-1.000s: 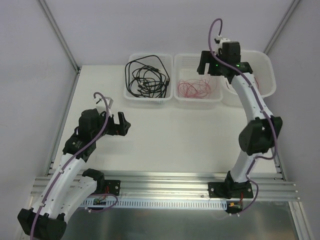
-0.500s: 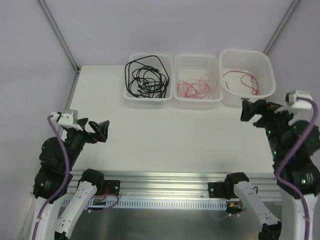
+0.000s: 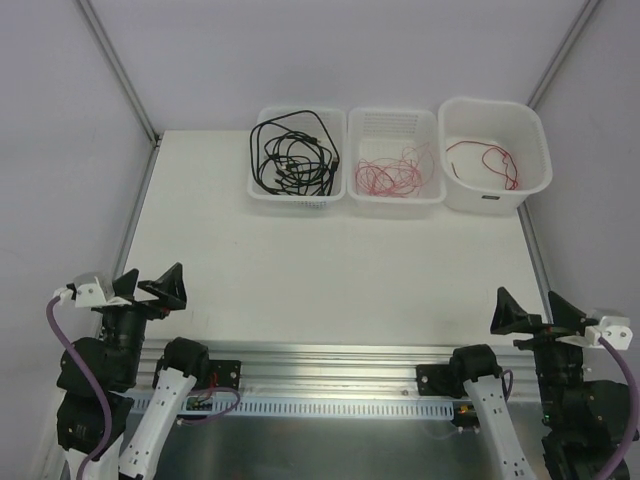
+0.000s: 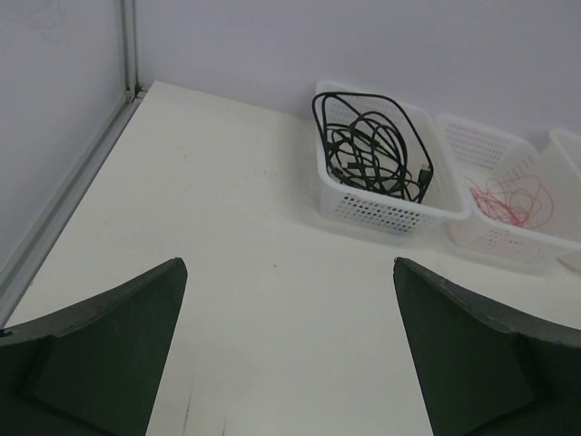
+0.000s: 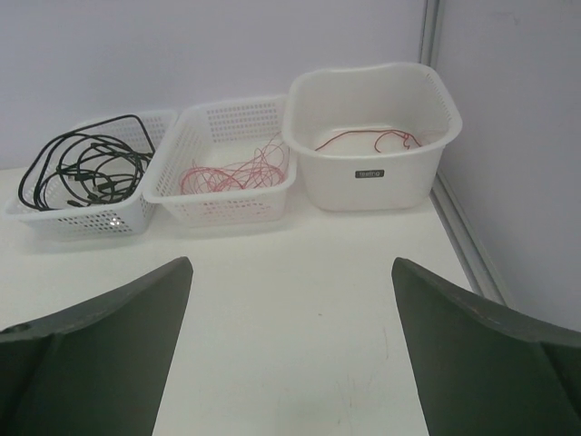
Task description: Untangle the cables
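The left gripper (image 3: 150,285) and right gripper (image 3: 530,312) are hovering high at the near edge, jaws gaping wide and gripping nothing, well apart from the baskets. The black cables (image 3: 292,155) are lying coiled in the left perforated basket (image 3: 297,203), the thin red wires (image 3: 390,175) are bunching in the middle basket (image 3: 395,198), and one red wire (image 3: 485,158) is lying alone in the right tub (image 3: 495,202). To my eye, the next reach is calling for a pinch on a single loose red strand, lifting slowly so the clump isn't dragging along.
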`<state>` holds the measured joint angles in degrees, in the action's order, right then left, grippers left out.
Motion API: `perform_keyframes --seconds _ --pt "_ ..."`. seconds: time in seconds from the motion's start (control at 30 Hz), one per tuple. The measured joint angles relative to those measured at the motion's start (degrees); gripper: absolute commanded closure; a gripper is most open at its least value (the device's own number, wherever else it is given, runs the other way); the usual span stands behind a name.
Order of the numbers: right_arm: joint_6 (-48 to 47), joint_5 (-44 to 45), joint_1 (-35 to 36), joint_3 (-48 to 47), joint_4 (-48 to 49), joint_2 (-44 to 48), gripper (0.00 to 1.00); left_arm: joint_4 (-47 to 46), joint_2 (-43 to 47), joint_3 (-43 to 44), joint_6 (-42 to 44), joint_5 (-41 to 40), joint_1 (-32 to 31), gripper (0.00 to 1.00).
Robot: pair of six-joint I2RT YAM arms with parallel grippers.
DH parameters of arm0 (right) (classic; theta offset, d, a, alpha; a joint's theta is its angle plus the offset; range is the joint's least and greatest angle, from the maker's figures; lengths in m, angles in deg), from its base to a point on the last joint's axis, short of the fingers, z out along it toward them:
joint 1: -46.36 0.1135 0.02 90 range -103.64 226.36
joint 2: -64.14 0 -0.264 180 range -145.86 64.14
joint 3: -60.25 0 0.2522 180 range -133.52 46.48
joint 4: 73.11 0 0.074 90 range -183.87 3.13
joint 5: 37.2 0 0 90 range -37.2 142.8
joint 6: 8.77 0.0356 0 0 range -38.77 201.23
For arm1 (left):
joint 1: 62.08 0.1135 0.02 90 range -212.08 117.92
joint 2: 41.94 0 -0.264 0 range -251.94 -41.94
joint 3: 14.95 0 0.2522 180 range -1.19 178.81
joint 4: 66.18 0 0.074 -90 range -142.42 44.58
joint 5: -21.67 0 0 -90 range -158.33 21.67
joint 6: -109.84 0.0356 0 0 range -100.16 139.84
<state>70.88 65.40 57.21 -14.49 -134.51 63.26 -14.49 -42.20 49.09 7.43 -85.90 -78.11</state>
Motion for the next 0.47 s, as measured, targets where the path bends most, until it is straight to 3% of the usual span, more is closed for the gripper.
perform_keyframes --seconds 0.47 --pt "-1.3 1.6 0.0 3.9 -3.3 0.7 0.03 4.6 0.0 -0.9 -0.6 -1.1 0.0 0.01"
